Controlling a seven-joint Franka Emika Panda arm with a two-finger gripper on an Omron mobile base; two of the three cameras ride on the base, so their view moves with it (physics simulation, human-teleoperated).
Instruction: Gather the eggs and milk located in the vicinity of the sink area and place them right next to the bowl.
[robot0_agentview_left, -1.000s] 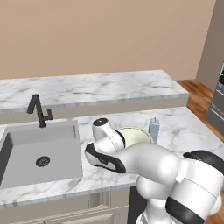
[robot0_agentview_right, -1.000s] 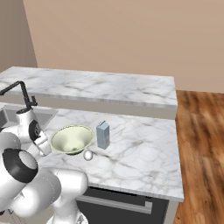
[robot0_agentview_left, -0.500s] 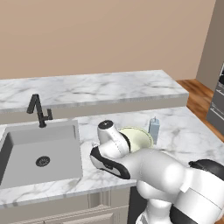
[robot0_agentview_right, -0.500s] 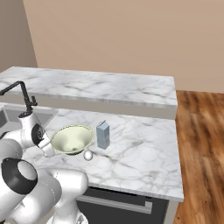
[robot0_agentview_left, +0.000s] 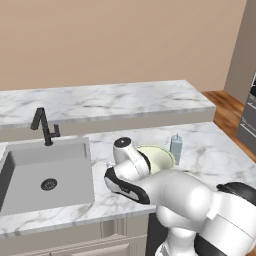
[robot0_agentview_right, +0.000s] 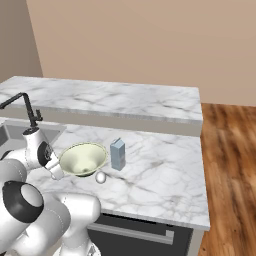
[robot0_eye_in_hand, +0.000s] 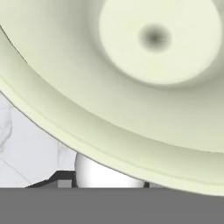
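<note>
The bowl (robot0_agentview_right: 82, 158), pale cream-green, stands on the marble counter right of the sink (robot0_agentview_left: 47, 172). The milk (robot0_agentview_right: 117, 154) stands upright just right of the bowl. One egg (robot0_agentview_right: 101, 177) lies on the counter against the bowl's front right. My gripper (robot0_agentview_right: 56, 172) hangs low at the bowl's left rim. In the hand view my gripper (robot0_eye_in_hand: 107, 181) is shut on a second white egg (robot0_eye_in_hand: 105, 173), just outside the bowl's rim (robot0_eye_in_hand: 65, 127). From the left base camera, the bowl (robot0_agentview_left: 157, 157) and the milk (robot0_agentview_left: 176, 147) lie beyond my arm.
A black angular faucet (robot0_agentview_left: 44, 127) stands behind the sink. A raised marble ledge (robot0_agentview_right: 110, 100) runs along the back of the counter. Bare marble (robot0_agentview_right: 165, 175) stretches right of the milk to the counter's edge, with wood floor (robot0_agentview_right: 230, 165) beyond.
The hand has edged a little toward the bowl's left rim while the arm's elbow swung lower and rightward. The bowl, the milk and the egg on the counter stayed put.
</note>
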